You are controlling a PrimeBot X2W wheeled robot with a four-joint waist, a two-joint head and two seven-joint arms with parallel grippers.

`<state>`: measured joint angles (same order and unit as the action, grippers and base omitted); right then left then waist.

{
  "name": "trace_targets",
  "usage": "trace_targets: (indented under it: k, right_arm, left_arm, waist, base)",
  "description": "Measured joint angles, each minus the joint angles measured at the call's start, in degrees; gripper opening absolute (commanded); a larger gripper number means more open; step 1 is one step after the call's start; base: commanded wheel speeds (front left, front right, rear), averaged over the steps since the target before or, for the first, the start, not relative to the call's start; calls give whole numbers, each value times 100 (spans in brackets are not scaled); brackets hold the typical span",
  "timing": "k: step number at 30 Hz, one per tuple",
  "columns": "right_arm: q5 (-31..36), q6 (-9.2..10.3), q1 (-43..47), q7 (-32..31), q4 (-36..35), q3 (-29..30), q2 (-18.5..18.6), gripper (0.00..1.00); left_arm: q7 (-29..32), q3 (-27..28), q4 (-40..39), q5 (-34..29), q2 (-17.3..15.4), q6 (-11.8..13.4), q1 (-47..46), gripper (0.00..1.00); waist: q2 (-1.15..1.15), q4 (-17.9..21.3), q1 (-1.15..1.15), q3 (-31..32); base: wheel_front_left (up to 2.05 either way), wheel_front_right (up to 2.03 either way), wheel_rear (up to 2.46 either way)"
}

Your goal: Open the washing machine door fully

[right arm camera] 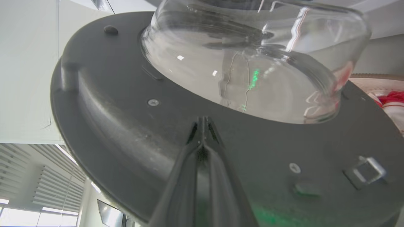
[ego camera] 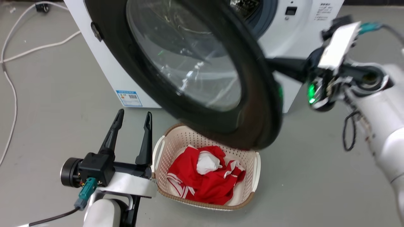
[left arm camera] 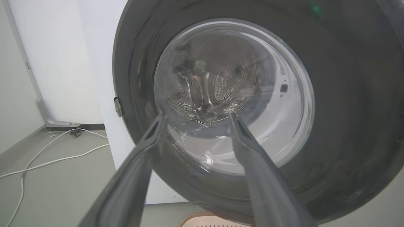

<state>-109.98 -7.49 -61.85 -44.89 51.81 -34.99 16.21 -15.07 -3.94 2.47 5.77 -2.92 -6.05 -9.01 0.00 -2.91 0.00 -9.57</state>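
While the washing machine door (ego camera: 262, 94) stands half-swung across the upper centre, the right gripper (right arm camera: 204, 121), fingers pressed together, sits at its inner face near the free edge; the left gripper (ego camera: 134, 115), fingers wide and empty, hovers lower left.

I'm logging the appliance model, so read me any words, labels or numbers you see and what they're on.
Nothing can be read.
Blue sticker low on the washing machine: print too small and blurred.
Lines of dark print on its white front, near the right edge: too small.
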Motion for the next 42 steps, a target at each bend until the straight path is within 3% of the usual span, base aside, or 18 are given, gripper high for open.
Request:
trace_targets:
  k: [5,17,21,30,32,33,38,42]
  right_arm:
    - [-109,0,696,-268,-969,-333,-290,0]
    - [-265,0,1173,12,-1874,-786,-399,0]
    - [-266,0,1538,1059,-2421,-411,-197,0]
    - [-445,0,2933,2644,-3363,599,364,0]
    - [-453,0,3320,2998,-3542,793,427,53]
    - [-442,0,3497,3167,-3631,857,453,100]
    - [-160,0,4311,4178,-3973,1185,488,100]
    - [600,0,4799,5193,-4042,1176,508,100]
  left_arm:
    - [0,-25,12,-48,0,-34,223,100]
    - [0,-100,20,-46,0,-59,272,100]
    - [0,-114,33,-5,0,-53,292,100]
    - [0,-43,65,2,0,1,394,100]
    - [0,1,65,1,0,4,419,100]
    - [0,33,59,0,0,8,430,100]
    - [0,70,99,-7,1,8,498,100]
    - [0,103,124,-10,1,24,516,100]
  waist:
    - [0,48,0,244]
    - [0,-9,0,304]
    - [0,-12,0,386]
    - [0,69,0,564]
    - [0,109,0,609]
    - [0,136,0,627]
    - [0,201,0,735]
    - [0,226,0,813]
  base:
    - [0,0,0]
    - [0,0,0]
    - [0,0,0]
    - [0,0,0]
    - [0,0,0]
    - [0,0,0]
    - [0,0,0]
    - [0,0,0]
